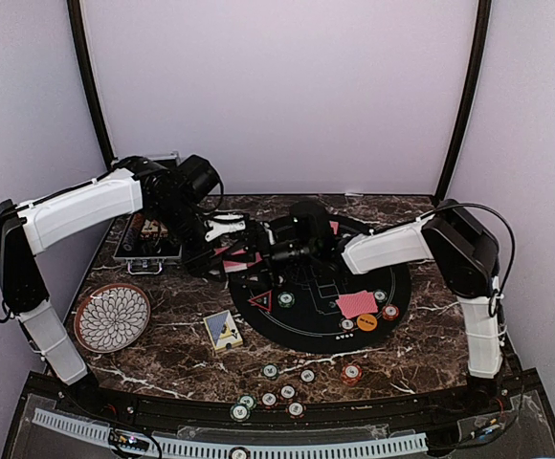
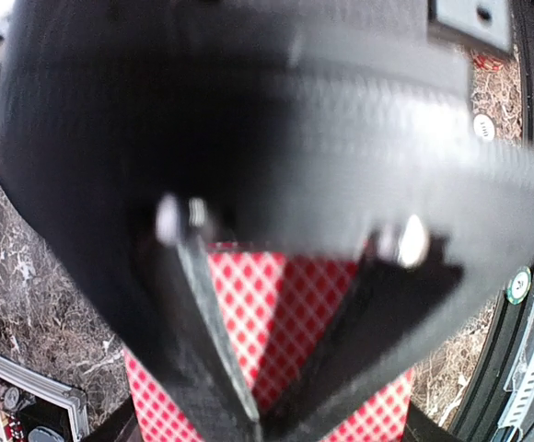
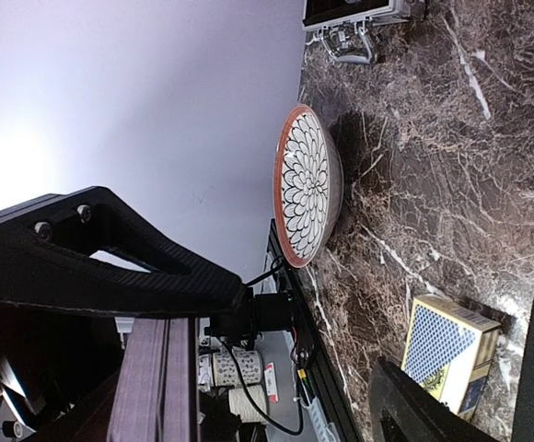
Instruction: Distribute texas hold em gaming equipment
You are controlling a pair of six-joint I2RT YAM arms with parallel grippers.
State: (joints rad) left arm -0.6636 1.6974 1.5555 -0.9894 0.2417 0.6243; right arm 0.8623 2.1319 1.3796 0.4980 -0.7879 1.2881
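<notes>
Top external: one orange disc (image 1: pixel 366 322), one red triangle (image 1: pixel 260 301), one plate (image 1: pixel 112 316)

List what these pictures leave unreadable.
- Left wrist: the blurred left gripper covers the red-backed cards; their count and its grip are unclear.
- Top external: right gripper merges with the black mat; jaws unreadable.
- Right wrist: metal case cut off by the top edge.

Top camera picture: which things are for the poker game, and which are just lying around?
For the game: red-backed cards, poker chips, orange disc, red triangle, silver case.
Just lying around: flower-patterned plate.
</notes>
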